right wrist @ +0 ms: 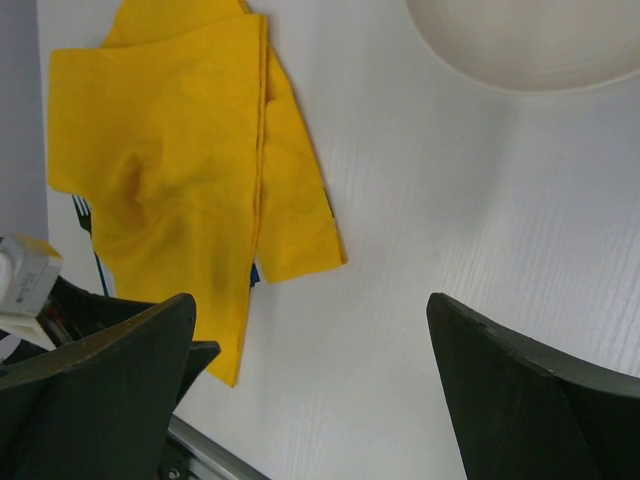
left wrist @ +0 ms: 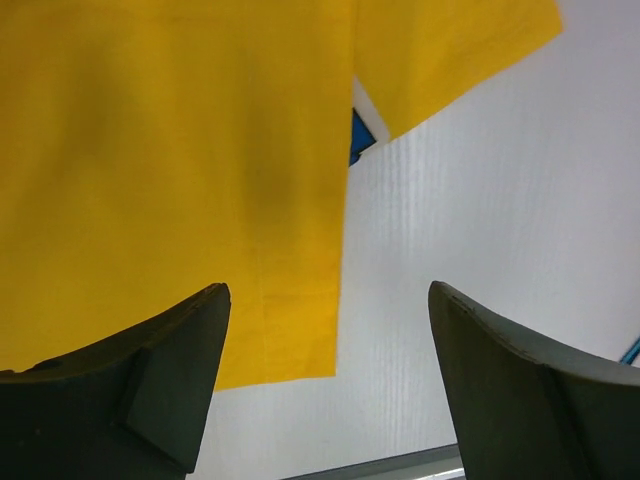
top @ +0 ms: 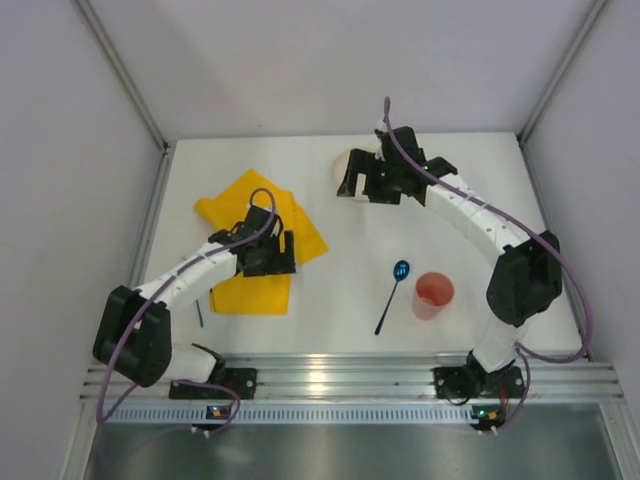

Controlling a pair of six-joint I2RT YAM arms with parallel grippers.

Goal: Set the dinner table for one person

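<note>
Yellow cloth (top: 240, 200) is lying rumpled on the left half of the white desk (top: 330, 310), which is filling the overhead view from the ribbed aluminium rail (top: 340, 372) at the near edge to the far wall. The left gripper (top: 272, 252) is hovering over the right side of the cloth, jaws parted and holding nothing. The right gripper (top: 358, 178) is reaching to the far middle of the desk, jaws spread wide and released above a pale plate (top: 340, 165) that the arm is partly hiding. A blue spoon (top: 390, 298) is lying near the front right, and a pink cup (top: 433, 293) is standing upright just beside it on the right. A thin dark fork (top: 200, 312) is lying by the lower left corner of the cloth. From the left wrist, the two dark fingers (left wrist: 170, 390) are standing well apart with nothing between them, framing the hem of the cloth (left wrist: 170, 150) and bare desk (left wrist: 500, 220). A blue sliver (left wrist: 360, 135) is peeking out from beneath a fold, too little showing to tell what it is. From the right wrist, the jaws are likewise gaping over bare desk (right wrist: 430, 220). The plate (right wrist: 530, 40) is curving across the upper right corner, the cloth (right wrist: 170, 170) is spreading at the left, and the fork (right wrist: 82, 212) is showing its tines just beside the cloth's left edge.
</note>
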